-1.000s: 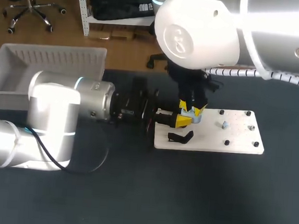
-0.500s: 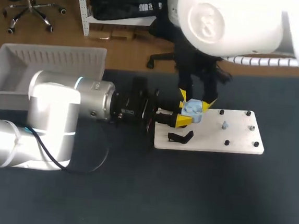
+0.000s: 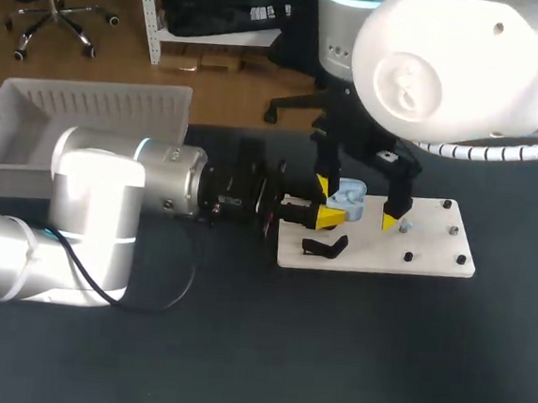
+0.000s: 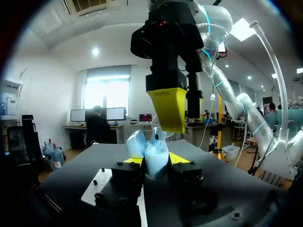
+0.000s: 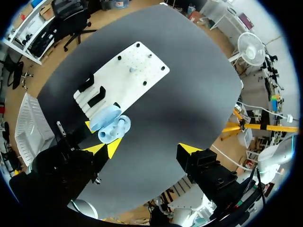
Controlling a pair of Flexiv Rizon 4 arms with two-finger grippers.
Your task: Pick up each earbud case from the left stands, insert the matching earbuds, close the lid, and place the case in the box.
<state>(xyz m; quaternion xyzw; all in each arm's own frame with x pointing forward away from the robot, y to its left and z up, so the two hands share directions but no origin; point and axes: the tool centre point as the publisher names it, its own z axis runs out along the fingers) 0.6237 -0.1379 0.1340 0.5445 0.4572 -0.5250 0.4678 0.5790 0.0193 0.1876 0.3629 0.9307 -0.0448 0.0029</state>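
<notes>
Dark table (image 3: 237,350) with a white stand board (image 3: 434,258) mid-right and a white box (image 3: 29,143) at the far left. Left gripper (image 4: 155,161) is clamped on the light blue earbud case (image 4: 152,147), lid open, held over the board's left end. Right gripper (image 3: 356,202) hangs above it, fingers spread wide, one tip just beside the case. I can't confirm contact. Can't make out whether earbuds sit inside. Right arm's housing blocks the table edge behind.
</notes>
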